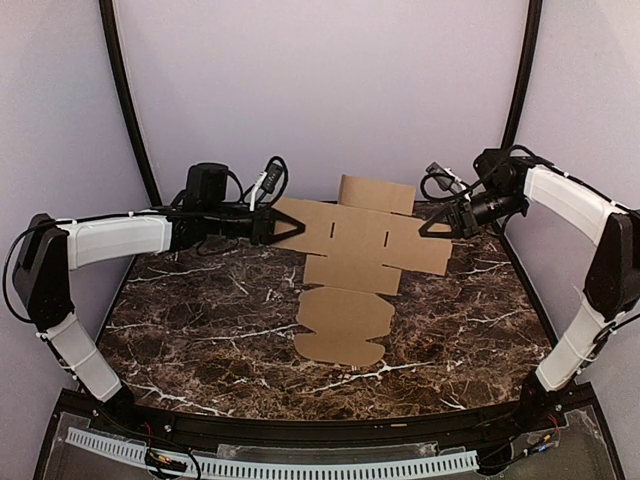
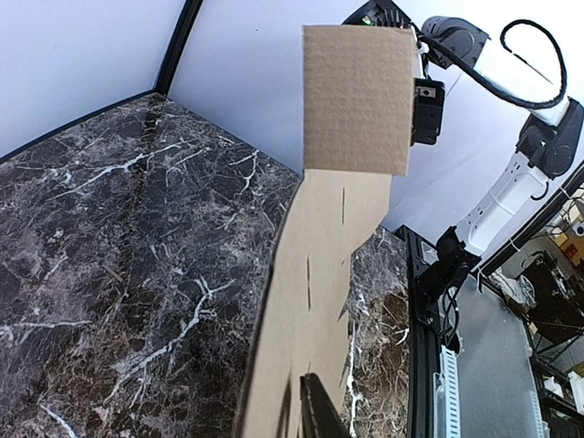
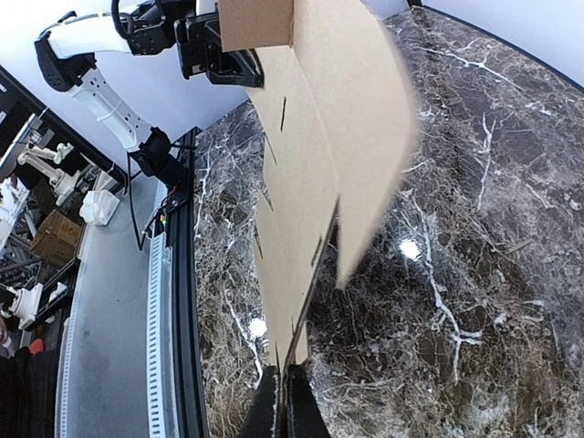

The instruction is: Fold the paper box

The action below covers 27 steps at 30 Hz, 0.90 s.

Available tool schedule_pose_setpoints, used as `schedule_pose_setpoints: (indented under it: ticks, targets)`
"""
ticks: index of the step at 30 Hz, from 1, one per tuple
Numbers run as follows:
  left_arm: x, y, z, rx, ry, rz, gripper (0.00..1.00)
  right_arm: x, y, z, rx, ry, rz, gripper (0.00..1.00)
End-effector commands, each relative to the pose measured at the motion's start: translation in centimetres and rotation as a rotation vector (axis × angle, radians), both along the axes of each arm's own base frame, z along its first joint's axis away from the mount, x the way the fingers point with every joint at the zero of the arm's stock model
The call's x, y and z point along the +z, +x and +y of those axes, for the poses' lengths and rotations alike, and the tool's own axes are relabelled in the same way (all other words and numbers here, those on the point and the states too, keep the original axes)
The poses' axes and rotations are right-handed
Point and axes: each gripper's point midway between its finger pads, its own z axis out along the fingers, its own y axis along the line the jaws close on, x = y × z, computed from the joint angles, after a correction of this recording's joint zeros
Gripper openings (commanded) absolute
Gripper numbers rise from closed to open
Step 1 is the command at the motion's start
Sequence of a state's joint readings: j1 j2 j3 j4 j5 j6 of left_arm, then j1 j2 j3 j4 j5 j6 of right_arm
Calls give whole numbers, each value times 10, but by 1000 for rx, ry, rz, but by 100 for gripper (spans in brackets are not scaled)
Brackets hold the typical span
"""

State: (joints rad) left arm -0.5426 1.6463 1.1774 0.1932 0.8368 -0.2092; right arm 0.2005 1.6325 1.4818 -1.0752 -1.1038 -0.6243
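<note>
One box [image 1: 365, 245], a plain brown cardboard die-cut sheet not yet folded up, spans the rear middle of the table [image 1: 200, 330] between two grippers. The left gripper [image 1: 297, 227] is pinched onto the sheet's left edge, and the right gripper [image 1: 424, 231] is clamped onto its right edge, so both hold the same cross band of card. One rear flap [image 1: 376, 193] stands up behind that band. Two wider panels with rounded tabs [image 1: 343, 325] run toward the near side; whether they touch the tabletop cannot be told. A few short slits are cut in the middle band. The cardboard is plain on both faces. There are two arms, the left arm [image 1: 115, 240] and the right arm [image 1: 570, 200], both white with black joints and loose black cables at the wrists. The tabletop is dark marble with white veins, pale lilac walls close it in, and two black poles [image 1: 128, 110] rise at the rear corners. A white slotted strip [image 1: 330, 467] runs along the near edge. From the left wrist, the raised flap covers much of the right gripper.
</note>
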Motion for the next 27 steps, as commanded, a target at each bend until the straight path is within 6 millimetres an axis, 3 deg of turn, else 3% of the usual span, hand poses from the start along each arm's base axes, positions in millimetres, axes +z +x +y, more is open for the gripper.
schedule_pose_setpoints:
  ticks: [1,5,8,13,17,21,27]
  targets:
    - [22,-6,-7,25,-38,-50,5,11,-10,14,18,36,-26,0]
    - [37,-11,-12,80,-3,-111,1,10,-7,16,-12,19,-30,0]
    - [38,-10,-9,158,70,-140,1,14,-4,14,-25,-5,-46,7]
    - [39,-16,4,166,158,-205,1,35,20,-13,-86,-169,-204,37]
    - [36,-30,8,107,187,-233,1,71,35,-25,-99,-252,-394,63]
    - [47,-42,4,38,147,-270,1,93,37,-6,-18,-278,-566,75]
    - [66,-52,-3,-44,103,-296,1,98,35,41,111,-313,-672,78]
